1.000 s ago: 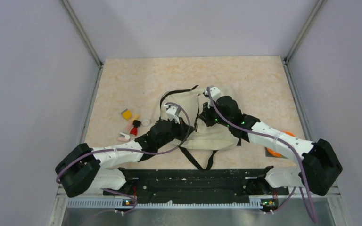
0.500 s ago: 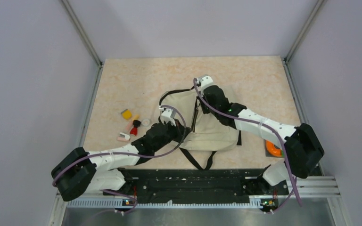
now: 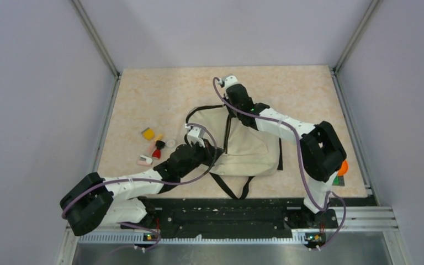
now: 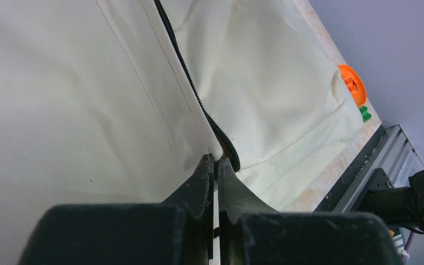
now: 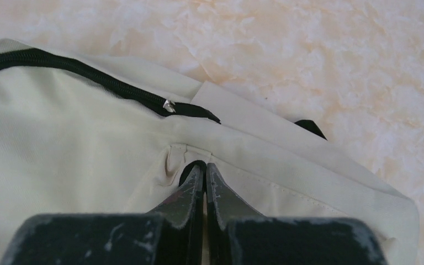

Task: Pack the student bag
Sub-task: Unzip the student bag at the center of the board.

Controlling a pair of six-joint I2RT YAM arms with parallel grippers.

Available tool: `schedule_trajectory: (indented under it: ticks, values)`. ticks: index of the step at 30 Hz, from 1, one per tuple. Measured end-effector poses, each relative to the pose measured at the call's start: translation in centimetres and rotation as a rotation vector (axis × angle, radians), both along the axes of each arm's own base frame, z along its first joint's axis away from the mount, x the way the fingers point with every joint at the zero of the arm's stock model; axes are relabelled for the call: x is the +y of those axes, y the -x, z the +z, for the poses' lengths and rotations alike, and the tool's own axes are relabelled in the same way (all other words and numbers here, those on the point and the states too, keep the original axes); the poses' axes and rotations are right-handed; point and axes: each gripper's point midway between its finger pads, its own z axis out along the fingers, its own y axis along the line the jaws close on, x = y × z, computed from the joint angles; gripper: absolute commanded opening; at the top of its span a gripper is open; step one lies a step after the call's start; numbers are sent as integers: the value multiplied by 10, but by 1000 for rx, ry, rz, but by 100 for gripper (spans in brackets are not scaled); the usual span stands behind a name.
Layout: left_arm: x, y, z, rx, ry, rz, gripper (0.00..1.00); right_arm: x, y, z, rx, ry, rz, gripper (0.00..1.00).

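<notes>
The student bag (image 3: 248, 152) is a cream backpack with black straps, lying flat mid-table. My left gripper (image 3: 216, 152) is shut on the bag's fabric at the near end of the black zipper (image 4: 187, 77), as the left wrist view (image 4: 216, 159) shows. My right gripper (image 3: 232, 110) is at the bag's far top edge. In the right wrist view (image 5: 204, 165) it is shut on a small black loop at a seam, just below the zipper pull (image 5: 169, 106). The bag's inside is hidden.
Small items lie left of the bag: a yellow block (image 3: 148, 133), a white disc (image 3: 170, 143), a red and black piece (image 3: 157, 150), a pink piece (image 3: 143, 161). An orange object (image 3: 342, 167) sits near the table's right edge, also in the left wrist view (image 4: 352, 84).
My right arm has swung left and away, drawing the bag's top edge toward the far side and flattening the bag. My left gripper has barely moved and keeps its hold.
</notes>
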Motion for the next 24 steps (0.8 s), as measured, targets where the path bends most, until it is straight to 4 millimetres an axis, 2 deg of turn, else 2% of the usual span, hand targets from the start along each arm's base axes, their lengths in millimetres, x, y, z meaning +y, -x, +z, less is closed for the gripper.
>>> schedule_trajectory:
  ticks: [3, 4, 7, 8, 10, 14, 18, 21, 24]
  values:
    - [1, 0, -2, 3, -2, 1, 0, 3, -3, -6, 12, 18, 11, 0]
    - [2, 1, -3, 5, -4, 1, 3, 3, -2, -6, 16, 17, 15, 9]
    - [3, 3, -3, 9, -8, -4, 31, 6, -2, 0, 11, 0, 27, 47]
    - [4, 5, -4, 12, -15, -9, 38, 5, -2, 4, 6, -8, 29, 57]
    - [6, 9, -4, 22, -32, -11, 46, 2, -1, 17, -11, -32, 35, 66]
    - [10, 4, 6, 35, -63, 23, 56, -11, 16, 65, -69, -111, 47, 71]
    - [12, -13, 31, 2, -64, 99, 61, -25, 43, 118, -145, -217, 60, 73]
    - [12, -26, 43, -12, -79, 138, 62, -34, 62, 136, -169, -273, 68, 72]
    - [9, -44, 45, 7, -110, 171, 62, -40, 77, 135, -147, -294, 70, 72]
